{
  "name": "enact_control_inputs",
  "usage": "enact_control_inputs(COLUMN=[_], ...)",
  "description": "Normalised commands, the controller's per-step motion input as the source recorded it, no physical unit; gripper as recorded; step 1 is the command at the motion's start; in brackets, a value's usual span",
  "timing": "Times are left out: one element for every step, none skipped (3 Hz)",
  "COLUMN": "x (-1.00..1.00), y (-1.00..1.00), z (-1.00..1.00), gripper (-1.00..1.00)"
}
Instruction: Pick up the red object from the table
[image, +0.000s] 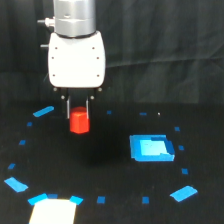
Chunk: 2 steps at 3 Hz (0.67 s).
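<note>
The red object (79, 122) is a small red-orange faceted block left of centre in the exterior view. My gripper (78, 116) hangs straight down from the white head (76, 57) above it. Its two thin fingers (68, 109) press against the block's upper sides, so the gripper is shut on the block. The block's lower half sticks out below the fingertips. I cannot tell whether it rests on the black table (110, 165) or hangs just above it.
A bright blue square piece (151, 148) lies to the exterior view's right of the block. Blue tape patches (43, 112) (183, 193) (16, 185) and small blue marks ring the area. A pale patch (52, 212) sits at the bottom edge. A black curtain hangs behind.
</note>
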Motion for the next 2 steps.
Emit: enact_control_inputs(x=[-0.16,0.27], y=[0.00,-0.20], z=[-0.28,-0.45], gripper=[-1.00,-1.00])
